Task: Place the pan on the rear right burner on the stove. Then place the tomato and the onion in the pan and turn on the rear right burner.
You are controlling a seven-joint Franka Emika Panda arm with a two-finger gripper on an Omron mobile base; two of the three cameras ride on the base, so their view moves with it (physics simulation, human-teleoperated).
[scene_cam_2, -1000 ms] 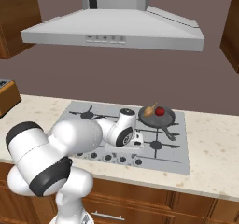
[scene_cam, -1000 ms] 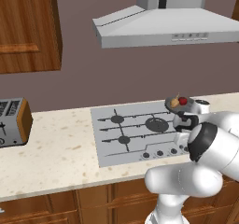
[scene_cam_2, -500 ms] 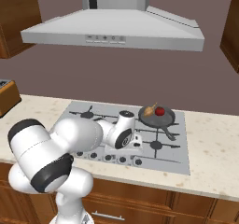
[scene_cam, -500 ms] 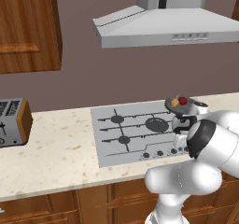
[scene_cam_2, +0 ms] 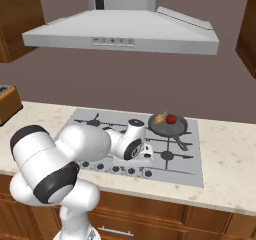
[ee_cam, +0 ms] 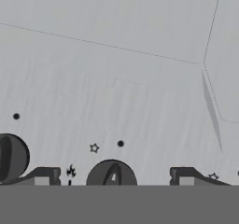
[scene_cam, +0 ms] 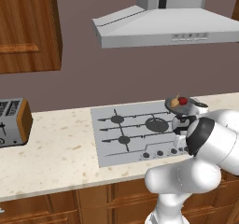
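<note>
On the stove (scene_cam_2: pixel 190 171), I see the pan (scene_cam_2: pixel 168 125) sitting over the rear right burner with the tomato (scene_cam_2: pixel 171 118) and onion (scene_cam_2: pixel 160 118) inside it. My gripper (ee_cam: pixel 113 175) hangs low over the front knob row, its tips spread wide either side of one dark knob (ee_cam: pixel 111 172), gripping nothing. A toaster (scene_cam: pixel 13 122) stands on the bench (scene_cam: pixel 51 155) at the left.

Both base views flank the stove (scene_cam: pixel 135 132); hand view hugs its knobs (ee_cam: pixel 111 174).
</note>
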